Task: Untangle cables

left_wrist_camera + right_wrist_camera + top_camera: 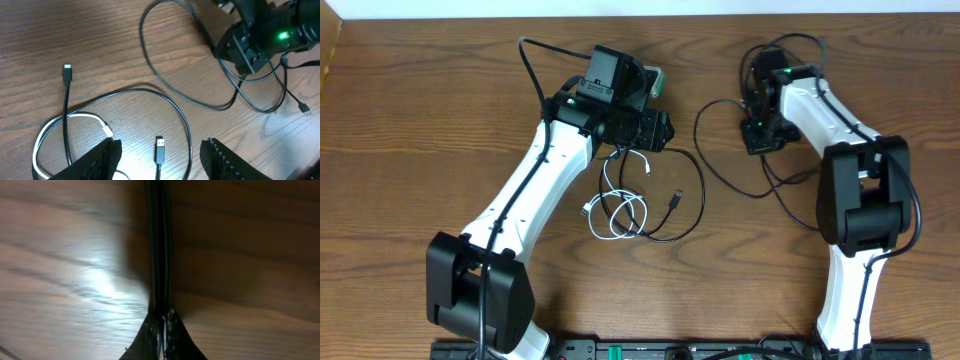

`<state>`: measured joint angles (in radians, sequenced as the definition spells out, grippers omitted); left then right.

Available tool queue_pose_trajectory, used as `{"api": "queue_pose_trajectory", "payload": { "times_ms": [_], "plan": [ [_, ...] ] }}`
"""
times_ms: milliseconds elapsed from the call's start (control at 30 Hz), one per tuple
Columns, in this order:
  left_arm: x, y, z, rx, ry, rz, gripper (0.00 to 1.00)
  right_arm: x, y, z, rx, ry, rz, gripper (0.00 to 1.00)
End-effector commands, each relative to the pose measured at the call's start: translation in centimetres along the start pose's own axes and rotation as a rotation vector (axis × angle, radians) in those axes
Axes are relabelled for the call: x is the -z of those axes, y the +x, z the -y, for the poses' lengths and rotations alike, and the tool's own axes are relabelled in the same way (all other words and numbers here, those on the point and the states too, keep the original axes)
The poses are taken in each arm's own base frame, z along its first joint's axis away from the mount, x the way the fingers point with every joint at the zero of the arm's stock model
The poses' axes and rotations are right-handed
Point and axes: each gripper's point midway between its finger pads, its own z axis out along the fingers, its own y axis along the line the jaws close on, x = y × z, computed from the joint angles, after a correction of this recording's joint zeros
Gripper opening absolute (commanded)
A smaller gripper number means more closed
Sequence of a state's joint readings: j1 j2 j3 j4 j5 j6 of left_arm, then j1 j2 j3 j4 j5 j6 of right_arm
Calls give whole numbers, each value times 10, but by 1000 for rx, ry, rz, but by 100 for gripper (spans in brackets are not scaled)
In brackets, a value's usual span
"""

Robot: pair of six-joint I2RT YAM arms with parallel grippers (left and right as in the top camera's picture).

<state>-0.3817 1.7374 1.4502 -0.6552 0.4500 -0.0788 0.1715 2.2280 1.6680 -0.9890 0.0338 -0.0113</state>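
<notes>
The white cable [620, 205] lies looped on the table and also shows in the left wrist view [47, 132]. The short black cable [692, 205] crosses the white cable. Its USB plug [159, 148] lies between my left fingers, and its small plug [67, 73] lies further off. My left gripper [663, 131] is open and empty above these loops [162, 143]. My right gripper [756, 140] is shut [162, 317]. A thin black cord [160, 240] runs straight out from its fingertips. That cord sweeps in a wide loop [705, 160] over the table.
The long thin cord's loop [150, 60] passes near the short cables and ends in a small plug [305, 111]. Thicker arm wires [790, 205] hang beside the right arm. The wooden table's far edge [440, 18] is at the top.
</notes>
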Motion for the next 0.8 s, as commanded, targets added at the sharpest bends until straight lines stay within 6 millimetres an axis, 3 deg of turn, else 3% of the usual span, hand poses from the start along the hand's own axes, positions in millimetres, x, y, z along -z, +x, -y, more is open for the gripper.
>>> {"api": "queue_pose_trajectory", "payload": {
  "times_ms": [0, 233, 667, 733, 767],
  "plan": [
    [-4, 1, 5, 0, 9, -7, 57, -38, 27, 42, -103, 89, -117, 1],
    [-42, 14, 28, -15, 41, -65, 57, -39, 34, 55, -164, 22, -137, 1],
    [-126, 35, 71, -9, 106, -111, 57, -39, 35, 44, -147, -54, -141, 1],
    [-138, 34, 73, 7, 114, -98, 51, -38, 35, 42, -136, -64, -144, 1],
    [-143, 32, 72, 21, 115, -87, 43, -38, 35, 40, -125, -77, -145, 1]
  ]
}}
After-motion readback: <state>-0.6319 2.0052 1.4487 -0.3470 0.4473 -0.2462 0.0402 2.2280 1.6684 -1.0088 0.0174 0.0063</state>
